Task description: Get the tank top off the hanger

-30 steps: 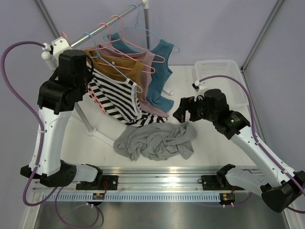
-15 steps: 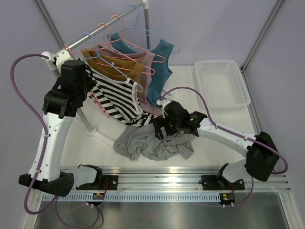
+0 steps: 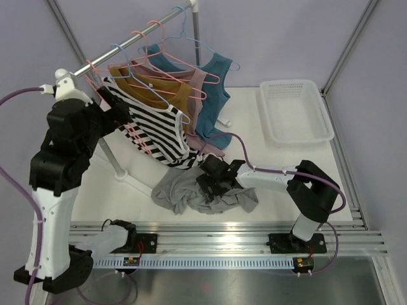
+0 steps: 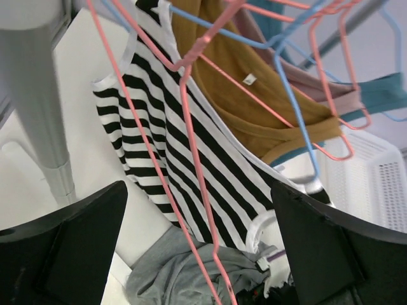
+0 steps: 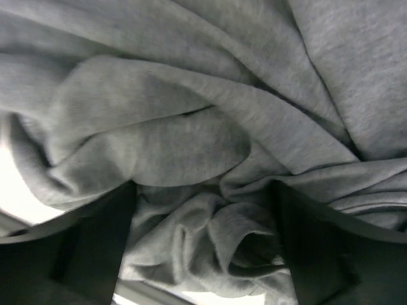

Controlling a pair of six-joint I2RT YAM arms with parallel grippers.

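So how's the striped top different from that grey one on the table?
The striped tank top hangs from the rail, spread out; the grey garment lies crumpled on the table. The striped tank top has black and white bands; the grey garment is plain. Both are soft, limp clothing.

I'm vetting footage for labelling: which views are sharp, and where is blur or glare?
Top view: sharp, evenly lit, slight glare on the rail. Left wrist: striped top sharp, fingers blurred. Right wrist: grey cloth in focus, fingers dark blurs.
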